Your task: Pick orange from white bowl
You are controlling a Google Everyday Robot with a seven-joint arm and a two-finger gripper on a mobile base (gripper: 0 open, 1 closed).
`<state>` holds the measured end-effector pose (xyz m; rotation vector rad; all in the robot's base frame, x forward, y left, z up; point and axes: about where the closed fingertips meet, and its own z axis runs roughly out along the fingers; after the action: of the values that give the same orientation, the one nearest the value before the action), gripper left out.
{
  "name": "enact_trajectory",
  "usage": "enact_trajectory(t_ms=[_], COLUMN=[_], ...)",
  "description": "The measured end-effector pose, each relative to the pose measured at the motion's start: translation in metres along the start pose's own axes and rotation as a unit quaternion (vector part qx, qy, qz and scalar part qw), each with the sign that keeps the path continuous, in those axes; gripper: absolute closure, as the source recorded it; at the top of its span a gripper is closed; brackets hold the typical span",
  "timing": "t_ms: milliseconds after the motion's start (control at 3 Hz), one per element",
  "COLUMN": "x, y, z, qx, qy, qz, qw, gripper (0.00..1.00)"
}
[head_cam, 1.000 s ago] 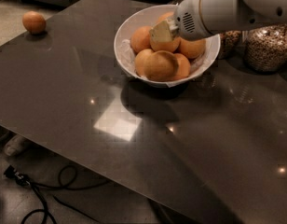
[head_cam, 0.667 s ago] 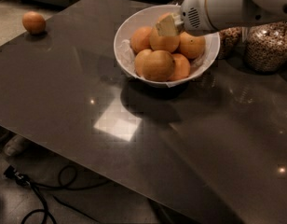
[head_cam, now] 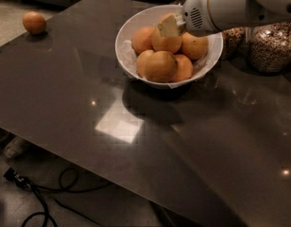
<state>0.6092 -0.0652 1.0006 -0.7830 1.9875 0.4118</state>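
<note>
Several round oranges [head_cam: 160, 66], likely firm and slick, in glossy white bowl [head_cam: 135, 23]; gripper [head_cam: 169, 26] atop, hold indeterminable; grasp across middle.

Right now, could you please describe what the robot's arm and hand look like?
The arm is a thick, smooth white cylinder with a rounded housing, a thin dark seam ring and a small patch of dark vent dots near its end. No cables show. The hand is a pale cream, blocky tip, over the oranges in the white bowl.
</note>
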Motion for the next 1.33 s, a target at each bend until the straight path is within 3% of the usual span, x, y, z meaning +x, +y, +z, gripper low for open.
enact_trajectory(t_ms=[333, 667, 1333], x=[0.011, 0.029, 0.04], y=[0.0, -0.006, 0.012], z=[-0.005, -0.017, -0.026], qx=[-0.001, 0.021, 0.022], qy=[0.008, 0.015, 0.03], qz=[0.017, 0.041, 0.039], qw=[0.9998, 0.9988, 0.9985], gripper=[0.55, 0.2, 0.42])
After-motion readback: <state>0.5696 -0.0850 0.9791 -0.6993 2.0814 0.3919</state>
